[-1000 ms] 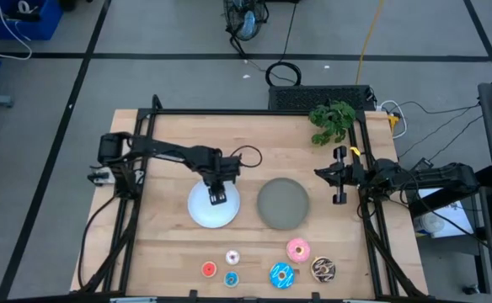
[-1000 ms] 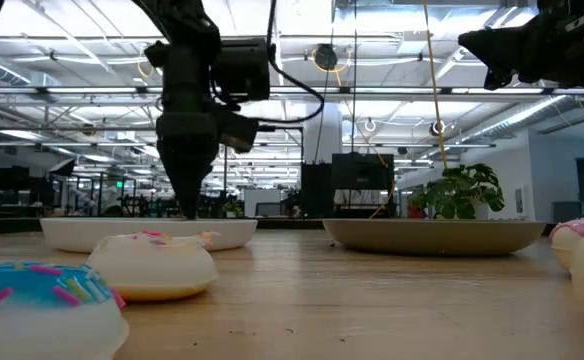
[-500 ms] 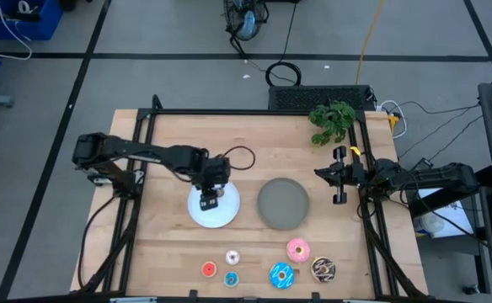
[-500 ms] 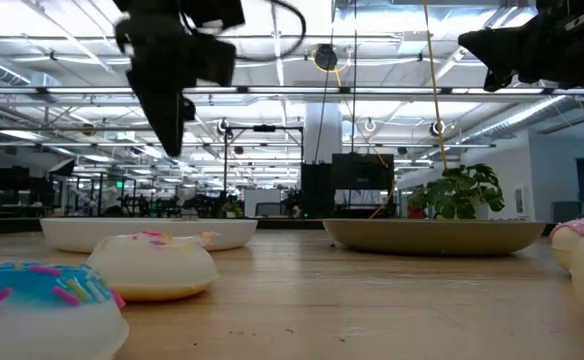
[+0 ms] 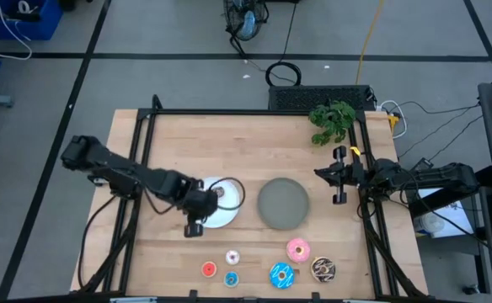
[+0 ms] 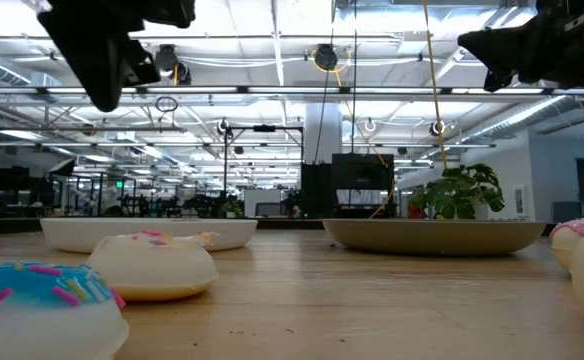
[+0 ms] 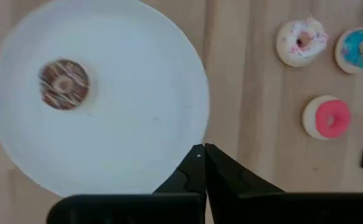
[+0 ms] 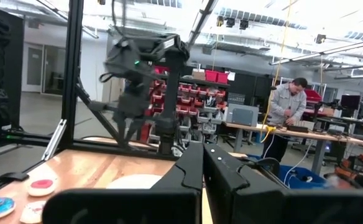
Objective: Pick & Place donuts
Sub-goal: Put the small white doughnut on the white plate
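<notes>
My left gripper (image 5: pixel 194 229) hangs shut and empty above the near left rim of the white plate (image 5: pixel 216 204); its fingertips (image 7: pixel 203 149) meet over that rim. A small brown donut (image 7: pixel 64 84) lies flat on the plate. Near the table's front edge lie the small white donut (image 5: pixel 232 257), red donut (image 5: pixel 209 269) and blue donut (image 5: pixel 231 279), and the larger pink donut (image 5: pixel 297 249), blue sprinkled donut (image 5: pixel 280 274) and chocolate sprinkled donut (image 5: pixel 323 268). My right gripper (image 5: pixel 340 178) waits shut at the table's right edge.
A grey plate (image 5: pixel 282 203) stands to the right of the white one. A green plant (image 5: pixel 332 122) sits at the far right corner. Black frame rails (image 5: pixel 136 151) run along both table sides. A person (image 8: pixel 287 109) stands at a bench far behind the table.
My left gripper has risen from the white plate and drawn back toward the table's left and near edge, coming to hang above the plate's near left rim. The brown donut, which the gripper covered before, now lies in plain sight on the plate.
</notes>
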{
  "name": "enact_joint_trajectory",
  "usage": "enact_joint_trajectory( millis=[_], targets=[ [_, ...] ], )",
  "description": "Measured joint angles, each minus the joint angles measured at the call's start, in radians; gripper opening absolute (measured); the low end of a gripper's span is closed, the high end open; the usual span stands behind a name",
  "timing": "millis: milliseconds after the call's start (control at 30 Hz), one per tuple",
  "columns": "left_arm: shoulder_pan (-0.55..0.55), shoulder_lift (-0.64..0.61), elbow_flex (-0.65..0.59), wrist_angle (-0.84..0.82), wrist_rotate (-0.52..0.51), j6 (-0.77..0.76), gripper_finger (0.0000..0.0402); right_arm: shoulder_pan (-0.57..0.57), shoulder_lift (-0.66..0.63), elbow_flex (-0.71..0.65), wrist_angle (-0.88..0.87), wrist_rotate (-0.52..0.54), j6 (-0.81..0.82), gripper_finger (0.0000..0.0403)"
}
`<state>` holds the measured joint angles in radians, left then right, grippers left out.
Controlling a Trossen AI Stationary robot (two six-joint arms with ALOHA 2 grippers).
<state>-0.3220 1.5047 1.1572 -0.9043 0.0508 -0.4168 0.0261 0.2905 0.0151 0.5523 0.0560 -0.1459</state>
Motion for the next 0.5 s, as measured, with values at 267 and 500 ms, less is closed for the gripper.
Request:
enact_joint_trajectory(
  millis=[267,500],
  targets=[
    [-0.133,0.05,0.0,0.115,0.008,-0.079,0.0004,0.0,0.0,0.0,-0.008,0.029,0.0,0.0],
    [-0.189,0.176,0.046,0.126,0.019,-0.22,0.0004,0.0,0.005,0.0,-0.006,0.026,0.002,0.0]
  ],
)
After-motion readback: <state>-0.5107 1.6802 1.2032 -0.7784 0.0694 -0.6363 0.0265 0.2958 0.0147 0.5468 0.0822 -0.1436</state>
